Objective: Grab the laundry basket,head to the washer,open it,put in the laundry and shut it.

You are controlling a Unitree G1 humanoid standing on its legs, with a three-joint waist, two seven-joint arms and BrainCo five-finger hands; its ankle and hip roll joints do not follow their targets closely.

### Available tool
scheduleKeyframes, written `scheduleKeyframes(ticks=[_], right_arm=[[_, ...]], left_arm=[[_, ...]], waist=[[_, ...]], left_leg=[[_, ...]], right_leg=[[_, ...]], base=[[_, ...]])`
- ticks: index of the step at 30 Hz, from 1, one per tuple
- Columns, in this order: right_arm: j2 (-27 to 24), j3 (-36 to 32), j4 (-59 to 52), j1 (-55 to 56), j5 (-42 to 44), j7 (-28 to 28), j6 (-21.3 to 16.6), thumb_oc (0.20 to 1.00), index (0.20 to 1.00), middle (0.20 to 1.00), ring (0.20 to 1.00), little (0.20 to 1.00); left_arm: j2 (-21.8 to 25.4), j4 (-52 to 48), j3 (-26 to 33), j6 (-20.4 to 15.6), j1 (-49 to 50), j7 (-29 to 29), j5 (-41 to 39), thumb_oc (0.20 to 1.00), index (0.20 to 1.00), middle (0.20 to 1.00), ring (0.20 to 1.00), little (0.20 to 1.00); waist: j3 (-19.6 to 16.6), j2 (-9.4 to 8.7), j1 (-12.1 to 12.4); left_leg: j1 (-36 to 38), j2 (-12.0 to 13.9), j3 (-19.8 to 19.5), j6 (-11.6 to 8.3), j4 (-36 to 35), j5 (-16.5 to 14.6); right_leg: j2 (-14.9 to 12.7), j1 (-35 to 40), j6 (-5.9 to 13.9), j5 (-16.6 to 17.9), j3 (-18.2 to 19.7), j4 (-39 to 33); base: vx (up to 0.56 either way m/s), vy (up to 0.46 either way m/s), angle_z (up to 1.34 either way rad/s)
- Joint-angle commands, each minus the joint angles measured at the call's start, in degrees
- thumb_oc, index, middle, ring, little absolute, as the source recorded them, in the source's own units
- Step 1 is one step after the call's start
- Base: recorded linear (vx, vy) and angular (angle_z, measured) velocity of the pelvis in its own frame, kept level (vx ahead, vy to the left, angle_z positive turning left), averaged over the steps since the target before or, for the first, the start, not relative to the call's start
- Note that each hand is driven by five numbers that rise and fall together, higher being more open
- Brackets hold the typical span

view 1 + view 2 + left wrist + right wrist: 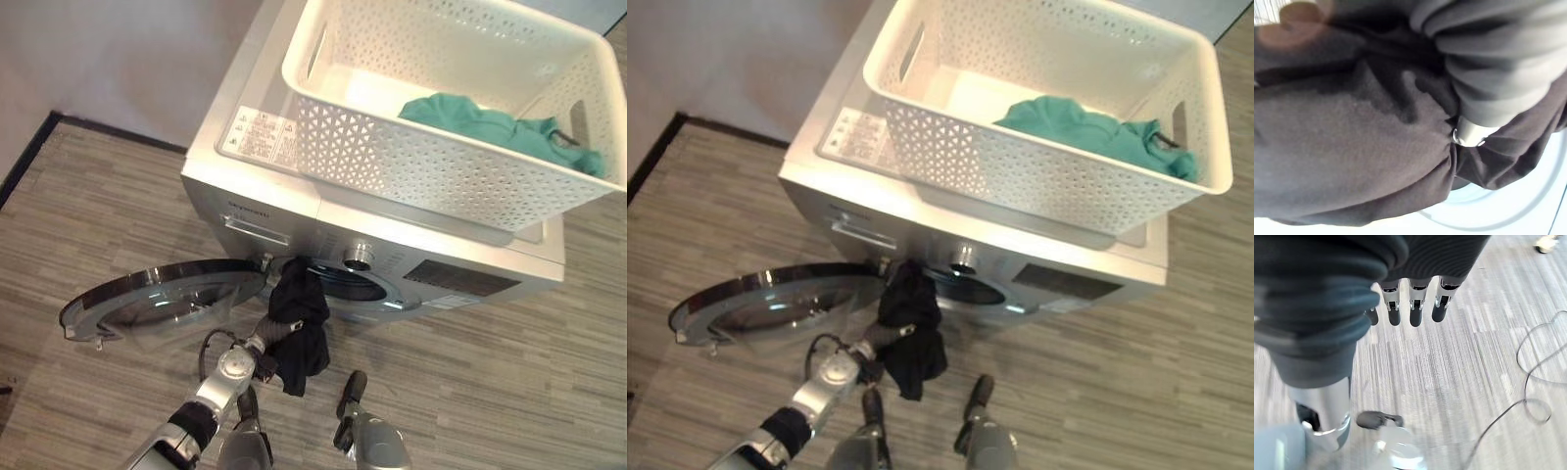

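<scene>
A white perforated laundry basket (pixel 421 166) stands on top of the silver washer (pixel 284 201). A teal garment (pixel 490 125) lies in the basket's right half. The washer's round door (pixel 162 294) is swung open to the left, baring the dark drum opening (pixel 361 286). My left hand (pixel 275 331) is below and in front of the opening, shut on a black garment (pixel 300 328). The cloth bunches round the hand (pixel 1469 131) and hangs down in front of the washer. My right hand (pixel 1416 301) hangs low over the floor, fingers straight and holding nothing.
The open door juts out over the wood-look floor (pixel 509 392) at knee height on my left. A wall with a dark floor strip (pixel 29 147) runs behind and left of the washer. A control knob (pixel 358 258) sits above the opening.
</scene>
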Motion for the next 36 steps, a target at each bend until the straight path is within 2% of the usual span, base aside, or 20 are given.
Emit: scheduleKeyframes(ticks=[1,5,9,11,13,17,23,27,32,33,34,35,36], right_arm=[[0.71,5.23,0.2,-4.87,-3.59,-2.86,0.55,1.0,1.0,1.0,1.0,1.0],[1.8,10.26,1.45,-9.29,-8.27,-5.34,1.16,1.0,1.0,1.0,1.0,1.0],[1.89,14.01,3.77,-17.2,-10.38,-9.15,2.59,1.0,1.0,1.0,1.0,1.0],[2.25,15.09,3.9,-18.35,-11.42,-9.59,2.8,1.0,1.0,1.0,1.0,1.0],[3.28,19.23,4.96,-19.54,-16.95,-10.01,4.05,1.0,1.0,1.0,1.0,1.0],[4.5,21.16,8.17,-16.0,-22.24,-9.09,5.94,1.0,1.0,1.0,1.0,1.0],[5.48,20.67,7.98,-11.88,-22.58,-8.83,5.94,1.0,1.0,1.0,1.0,1.0],[5.75,20.49,3.06,-13.18,-18.33,-10.96,3.43,1.0,1.0,1.0,1.0,1.0],[4.79,22.86,-6.43,-15.69,-17.02,-12.69,0.96,1.0,1.0,1.0,1.0,1.0],[3.1,23.06,-12.36,-16.96,-15.99,-13.31,-0.18,1.0,1.0,1.0,1.0,1.0],[2.91,23.13,-12.59,-17.14,-15.94,-13.3,0.0,1.0,1.0,1.0,1.0,1.0],[1.92,23.11,-15.47,-17.62,-15.73,-13.35,-0.58,1.0,1.0,1.0,1.0,1.0],[-0.15,23.08,-20.65,-18.55,-15.71,-13.01,-1.07,1.0,1.0,1.0,1.0,1.0]], left_arm=[[-4.9,1.06,-2.72,-3.41,-5.82,0.74,-3.28,0.2,0.2,0.2,0.2,0.2],[-7.53,4.81,-4.01,-3.26,-10.78,2.01,-5.1,0.2,0.2,0.2,0.2,0.2],[-10.25,11.51,-3.64,-3.04,-20.79,4.64,-8.94,0.2,0.2,0.2,0.2,0.2],[-10.16,12.22,-3.31,-3.06,-22.56,4.94,-9.33,0.2,0.2,0.2,0.2,0.2],[-11.27,14.23,-2.65,-2.83,-26.21,5.98,-10.95,0.2,0.2,0.2,0.2,0.2],[-12.27,14.02,-3.08,-2.8,-27.72,6.28,-12.72,0.2,0.2,0.2,0.2,0.2],[-12.53,15.11,-2.98,-2.57,-27.98,7.02,-14.49,0.2,0.2,0.2,0.2,0.2],[-12.78,18.39,-0.17,-3.58,-30.9,9.87,-18.1,0.2,0.2,0.2,0.2,0.2],[-9.27,23.3,4.53,-4.4,-39.72,12.47,-20.28,0.2,0.2,0.2,0.2,0.2],[-5.32,24.96,7.13,-4.73,-45.64,13.81,-21.67,0.2,0.2,0.2,0.2,0.2],[-5.21,25.24,7.32,-4.75,-46.03,13.65,-21.76,0.2,0.2,0.2,0.2,0.2],[-2.82,25.59,8.41,-5.02,-48.67,14.07,-22.49,0.2,0.2,0.2,0.2,0.2],[2.82,27.3,9.66,-5.51,-54.81,14.47,-23.25,0.2,0.2,0.2,0.2,0.2]], waist=[[-0.01,-0.31,1.23],[0.07,-0.54,1.31],[1.26,-1.28,0.32],[1.41,-1.24,0.11],[1.77,-1.1,-0.29],[1.58,-0.79,-1.07],[0.61,-1.01,-2.37],[0.53,-1.84,-3.98],[-0.28,-3.31,-6.19],[-0.53,-4.15,-7.63],[-0.51,-4.06,-7.74],[-0.66,-4.31,-8.3],[-0.94,-4.56,-9.67]], left_leg=[[-6.03,0.75,2.7,0.17,0.45,1.71],[-10.69,0.87,2.1,0.29,2.5,1.64],[-17.55,1.73,2.09,0.48,6.93,0.62],[-19.33,1.98,1.98,0.62,8.58,0.14],[-23.95,2.7,1.36,1.1,12.92,-1.24],[-29.07,3.41,0.48,1.69,18.06,-3.2],[-35.02,4.32,-0.05,2.47,23.56,-5.32],[-40.81,5.58,-0.25,2.87,28.46,-6.88],[-45.73,7.13,-0.11,2.8,31.94,-8.04],[-47.17,8.01,-0.14,2.51,32.75,-8.37],[-47.46,8.08,-0.13,2.51,32.93,-8.43],[-48.05,8.49,-0.02,2.35,33.25,-8.57],[-49.05,9.35,0.47,2.09,33.31,-8.79]], right_leg=[[0.89,-6.01,-0.16,-6.48,6.29,6.52],[0.73,-10.66,-0.39,-6.43,6.58,7.93],[0.03,-17.24,-0.67,-6.18,8.03,10.89],[-0.31,-18.89,-0.78,-6.38,8.28,12.0],[-1.13,-23.09,-1.34,-7.33,8.74,15.78],[-2.02,-28.16,-2.04,-8.97,9.22,20.45],[-2.15,-34.47,-2.66,-10.4,10.49,25.18],[-1.65,-40.76,-3.24,-11.15,12.03,28.9],[-0.67,-45.7,-3.27,-10.8,13.46,30.19],[-0.08,-47.14,-3.09,-10.41,13.97,30.1],[-0.04,-47.43,-3.1,-10.42,14.03,30.21],[0.26,-48.12,-2.95,-10.13,14.25,30.15],[0.9,-49.49,-2.43,-9.36,14.63,29.56]], base=[[-0.12,-0.047,0.18],[-0.11,-0.051,0.07],[-0.09,-0.011,-0.02],[-0.08,-0.014,-0.07],[-0.09,-0.015,0.05],[-0.03,-0.017,0.08],[-0.01,-0.001,0.03],[-0.02,-0.005,-0.12],[-0.02,-0.001,-0.23],[-0.01,-0.007,-0.28],[-0.01,0.003,-0.36],[0.0,0.034,-0.26],[0.0,0.045,-0.25]])
